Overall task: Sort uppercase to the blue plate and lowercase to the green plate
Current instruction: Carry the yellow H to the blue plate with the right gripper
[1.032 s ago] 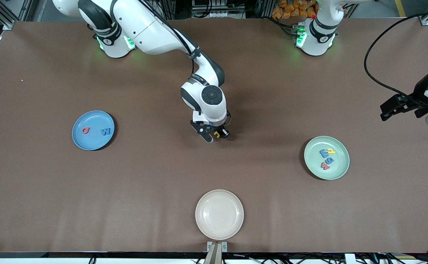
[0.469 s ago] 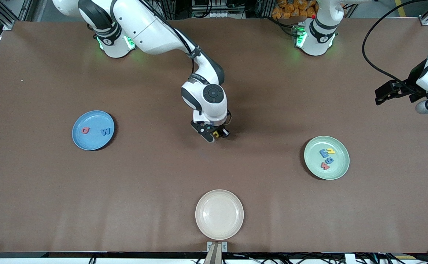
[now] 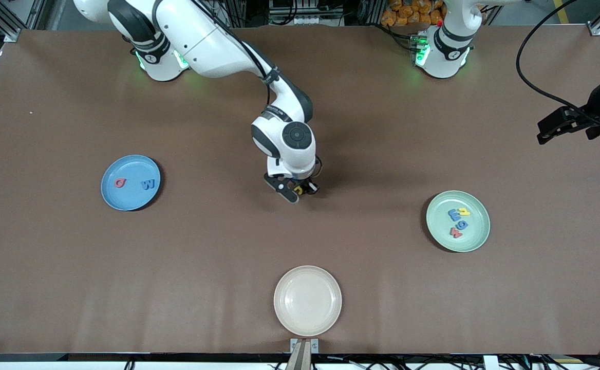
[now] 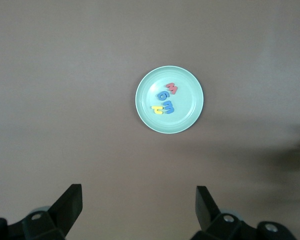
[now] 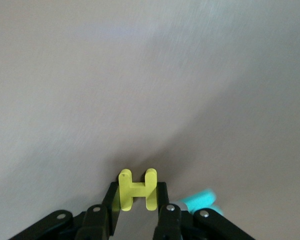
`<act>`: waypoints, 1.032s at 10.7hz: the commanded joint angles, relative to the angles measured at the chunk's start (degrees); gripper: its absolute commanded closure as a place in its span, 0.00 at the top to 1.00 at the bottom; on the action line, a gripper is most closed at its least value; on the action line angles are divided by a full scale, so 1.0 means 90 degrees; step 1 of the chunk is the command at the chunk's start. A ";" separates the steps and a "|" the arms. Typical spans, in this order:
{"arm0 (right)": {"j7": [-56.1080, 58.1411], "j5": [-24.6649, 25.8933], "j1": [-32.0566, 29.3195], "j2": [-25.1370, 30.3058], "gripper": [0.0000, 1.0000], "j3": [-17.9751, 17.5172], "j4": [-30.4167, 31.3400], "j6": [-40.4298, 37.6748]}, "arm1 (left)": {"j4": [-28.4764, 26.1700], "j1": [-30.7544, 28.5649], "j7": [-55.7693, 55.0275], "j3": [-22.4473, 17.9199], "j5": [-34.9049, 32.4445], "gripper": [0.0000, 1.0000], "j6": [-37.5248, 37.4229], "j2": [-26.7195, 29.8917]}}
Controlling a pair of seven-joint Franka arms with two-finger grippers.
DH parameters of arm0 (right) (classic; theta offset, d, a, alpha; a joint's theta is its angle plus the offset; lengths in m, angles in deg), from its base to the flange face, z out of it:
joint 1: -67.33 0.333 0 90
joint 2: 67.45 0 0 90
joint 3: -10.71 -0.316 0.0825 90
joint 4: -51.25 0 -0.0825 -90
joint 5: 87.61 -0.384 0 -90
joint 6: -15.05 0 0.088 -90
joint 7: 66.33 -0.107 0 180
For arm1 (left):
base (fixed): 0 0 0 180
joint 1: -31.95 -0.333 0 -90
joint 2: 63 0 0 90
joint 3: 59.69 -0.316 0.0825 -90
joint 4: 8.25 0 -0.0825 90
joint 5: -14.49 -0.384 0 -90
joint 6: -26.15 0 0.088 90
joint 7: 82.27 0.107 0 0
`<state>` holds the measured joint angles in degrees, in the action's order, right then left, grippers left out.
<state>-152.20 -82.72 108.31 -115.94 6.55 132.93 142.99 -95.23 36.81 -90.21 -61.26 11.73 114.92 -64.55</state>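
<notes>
Two capitals, the red Q (image 3: pixel 119 183) and blue W (image 3: pixel 149 184), lie on the blue plate (image 3: pixel 130 165). Mid-table, the right gripper (image 3: pixel 298 190) pinches the yellow H (image 5: pixel 136 189), the teal R (image 5: pixel 200 201) beside it unsorted. All four lowercase (image 3: pixel 458 221) fill the green plate (image 3: pixel 477 237); the left gripper (image 4: pixel 137 207) waits spread wide.

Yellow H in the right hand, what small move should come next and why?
Probably lift it clear and start toward the blue plate: the right hand is shut on the yellow H, low over the table's middle, and capitals Q and W already lie there.
</notes>
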 commanded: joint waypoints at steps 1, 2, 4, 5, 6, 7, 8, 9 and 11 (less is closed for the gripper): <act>0.0788 0.0053 -0.0723 0.0231 0.28 -0.0415 -0.0042 -0.0523 | 0.0280 -0.0032 0.0091 -0.0060 0.0218 1.00 -0.0136 -0.0072; 0.1139 0.0063 -0.1160 0.0309 0.29 -0.0755 -0.0033 -0.0640 | 0.0367 -0.0032 0.0091 -0.0060 0.0228 1.00 -0.0136 -0.0121; 0.2259 0.0101 -0.2031 0.0416 0.29 -0.1274 0.0026 -0.1146 | 0.0398 -0.0022 0.0081 -0.0070 0.0199 1.00 -0.0204 -0.0179; 0.2884 0.0150 -0.2101 0.0456 0.29 -0.1266 0.0046 -0.1371 | 0.0398 -0.0013 0.0081 -0.0070 0.0170 1.00 -0.0214 -0.0209; 0.3461 0.0180 -0.2334 0.0504 0.28 -0.1247 0.0055 -0.1692 | 0.0398 -0.0003 0.0081 -0.0070 0.0141 1.00 -0.0214 -0.0209; 0.4201 0.0219 -0.2568 0.0602 0.27 -0.1217 0.0065 -0.2014 | 0.0398 -0.0032 0.0091 -0.0079 0.0141 1.00 -0.0272 -0.0209; 0.4895 0.0238 -0.2735 0.0690 0.28 -0.1053 0.0094 -0.2221 | 0.0398 -0.0032 0.0091 -0.0079 0.0150 1.00 -0.0282 -0.0219; 0.5675 0.0258 -0.3007 0.0845 0.28 -0.0945 0.0317 -0.2194 | 0.0398 -0.0003 0.0082 -0.0070 0.0160 1.00 -0.0283 -0.0238; 0.7200 0.0326 -0.3585 0.1167 0.27 -0.0915 0.0659 -0.2184 | 0.0398 -0.0003 0.0091 -0.0070 0.0286 1.00 -0.0322 -0.0277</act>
<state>-95.43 -80.65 79.23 -109.84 -1.19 133.88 123.22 -93.64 36.68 -90.21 -61.53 12.27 113.62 -65.93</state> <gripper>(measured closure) 0.661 0.000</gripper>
